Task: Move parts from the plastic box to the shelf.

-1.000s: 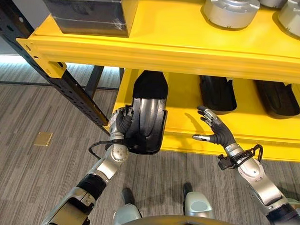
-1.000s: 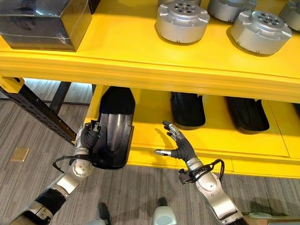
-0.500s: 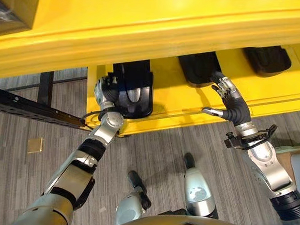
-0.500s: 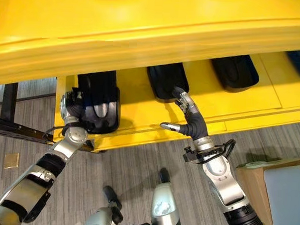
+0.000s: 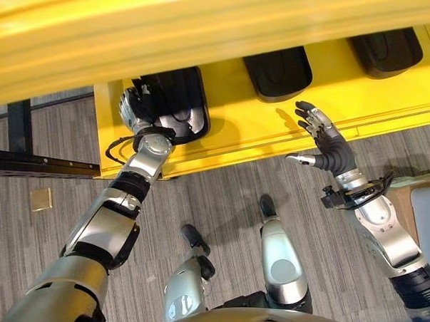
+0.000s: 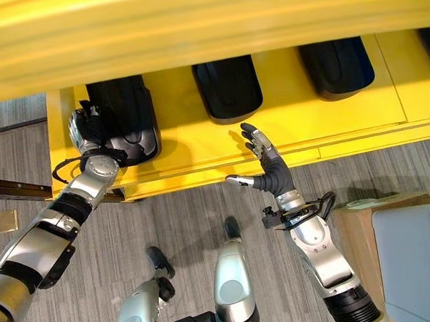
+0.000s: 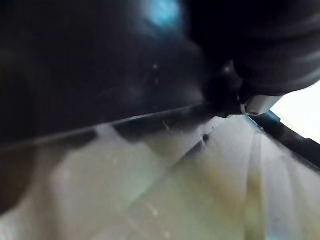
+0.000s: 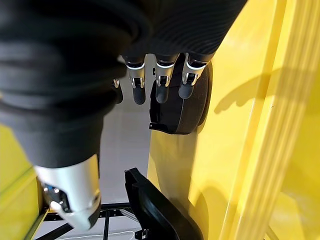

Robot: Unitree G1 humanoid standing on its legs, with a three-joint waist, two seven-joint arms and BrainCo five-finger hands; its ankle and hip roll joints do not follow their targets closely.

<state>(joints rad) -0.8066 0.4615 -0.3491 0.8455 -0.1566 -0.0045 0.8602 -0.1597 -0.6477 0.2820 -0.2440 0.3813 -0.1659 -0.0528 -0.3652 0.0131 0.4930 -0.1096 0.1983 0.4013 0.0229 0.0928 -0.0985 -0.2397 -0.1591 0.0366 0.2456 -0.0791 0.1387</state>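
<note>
We find the left hand (image 5: 134, 107) at the left end of the lower yellow shelf (image 5: 245, 123), its fingers wrapped round the near left edge of a black part (image 5: 176, 106) that is held tilted just above the shelf board, with its near end at the front lip. In the left wrist view a dark mass sits tight against the camera and we cannot make out fingers there; the grasp is read from the eye views. Two more black parts lie on the same level: a second part (image 5: 278, 70) just to the right of the held one and apart from it, and a third part (image 5: 385, 49) further right, near the edge of the view. The right hand (image 5: 324, 146) hovers in front of the shelf lip, roughly in line with the second part and not touching it; its fingers are spread wide and straight and its thumb juts out to the side, and it holds nothing. The right wrist view shows straight fingers (image 8: 159, 85) pointing toward a black part on the yellow board. A yellow upper beam (image 5: 206, 32) crosses above the lower level. The floor (image 5: 220, 204) below is grey and striped, with a small tan square (image 5: 40, 199) set into it at the left.
</note>
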